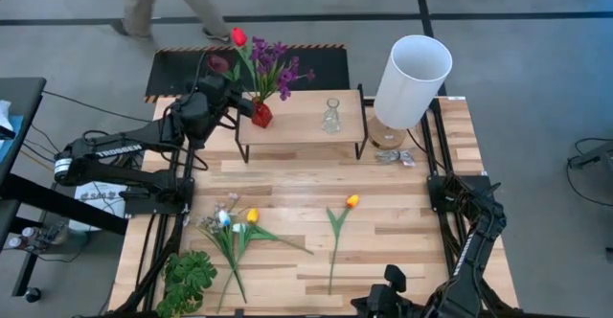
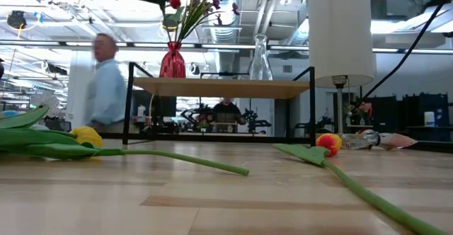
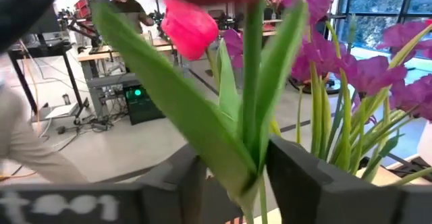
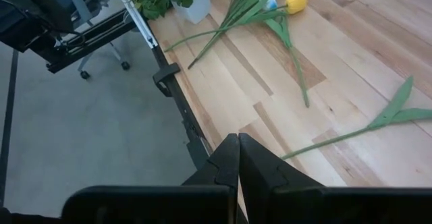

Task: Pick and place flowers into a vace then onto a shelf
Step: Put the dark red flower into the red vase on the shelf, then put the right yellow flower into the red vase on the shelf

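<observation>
So the left end effector (image 1: 233, 90) is up at the back left corner of the shelf (image 1: 302, 128), right over the red vase (image 1: 261, 115) that's sitting on the plank. Its fingers are parted with a green tulip stem (image 3: 251, 82) between them, and from the wrist view I can't tell if they're pinching it or just letting go. A red tulip (image 1: 238, 37) and a purple bunch (image 1: 276, 64) are in that vase, plus a dark maroon bloom (image 1: 218, 63) close by the fingers. An empty clear vase (image 1: 331, 116) stands mid-shelf. The right end effector (image 4: 237, 158) is pinched shut on nothing, parked at the table's (image 1: 402, 251) front edge.

If this is the release, I'd say open wider and pull straight back and up, slowly, so the fingers don't snag the leaves or tip the vase. Still on the table: an orange tulip (image 1: 351, 201), and a yellow tulip (image 1: 252, 215) in a loose pile (image 1: 228, 224) near the leafy plant (image 1: 188, 277)
</observation>
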